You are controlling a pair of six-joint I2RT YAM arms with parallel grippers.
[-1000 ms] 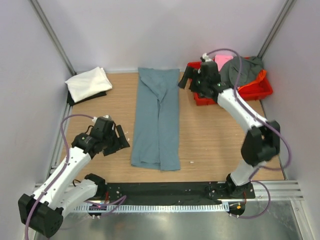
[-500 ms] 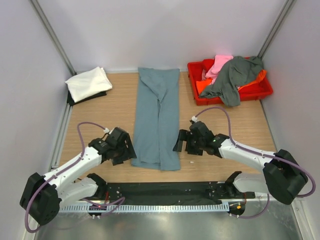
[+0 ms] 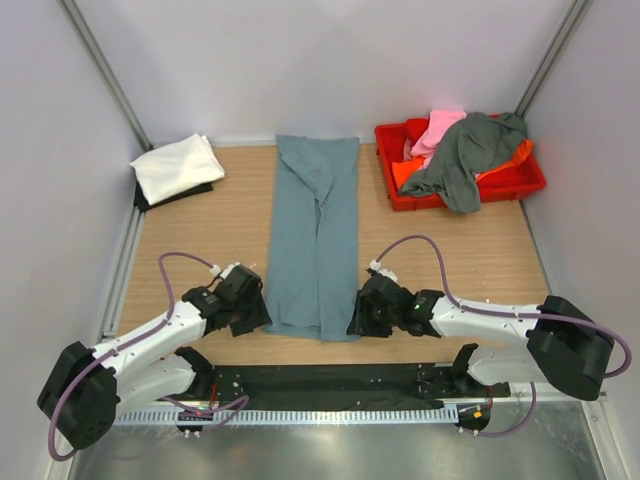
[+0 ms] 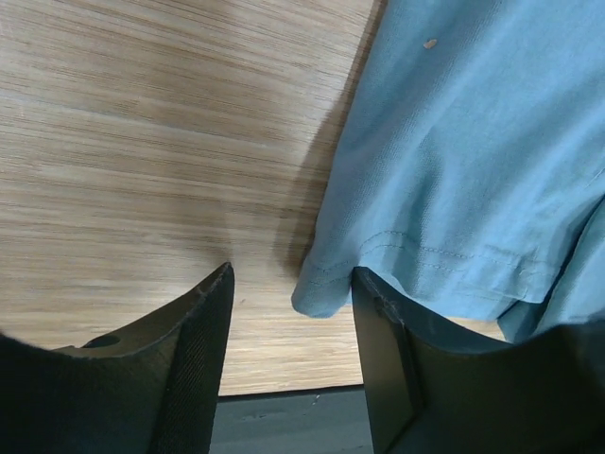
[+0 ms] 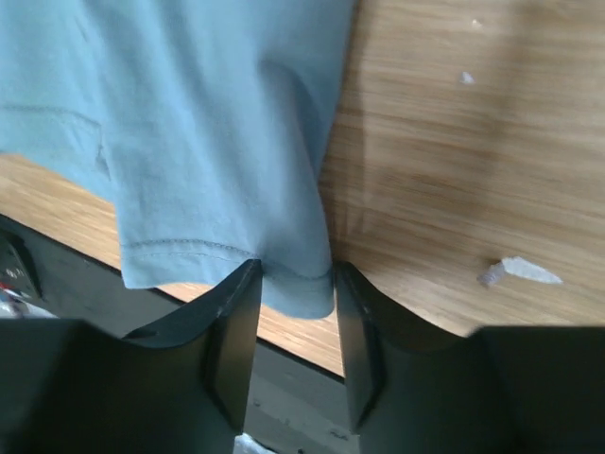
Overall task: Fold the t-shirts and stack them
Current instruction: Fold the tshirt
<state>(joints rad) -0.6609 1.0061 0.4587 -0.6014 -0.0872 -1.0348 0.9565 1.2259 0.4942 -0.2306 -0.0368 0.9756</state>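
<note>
A large blue-grey t-shirt [image 3: 315, 240], folded into a long strip, lies down the middle of the table. My left gripper [image 3: 258, 312] sits low at its near left corner. In the left wrist view that corner [image 4: 326, 293] lies between the open jaws of the left gripper [image 4: 293, 322], close to the right finger. My right gripper [image 3: 357, 318] is at the near right corner. Its jaws stand narrower and open in the right wrist view [image 5: 295, 284], straddling the hem [image 5: 293, 288]. A folded white t-shirt [image 3: 178, 167] rests at the far left. Pink [image 3: 445, 125], dark grey [image 3: 470, 150] and orange [image 3: 515, 155] t-shirts are heaped at the far right.
The heaped shirts fill a red crate [image 3: 520, 185] by the right wall. A dark layer [image 3: 150, 200] shows under the white shirt. A black strip [image 3: 320, 380] borders the table's near edge just on the near side of both grippers. Small white scraps [image 5: 515, 272] lie on the wood.
The right arm swung from the crate at the back down to the shirt's near right corner. The left gripper moved to the near left corner. Both sets of jaws narrowed.
</note>
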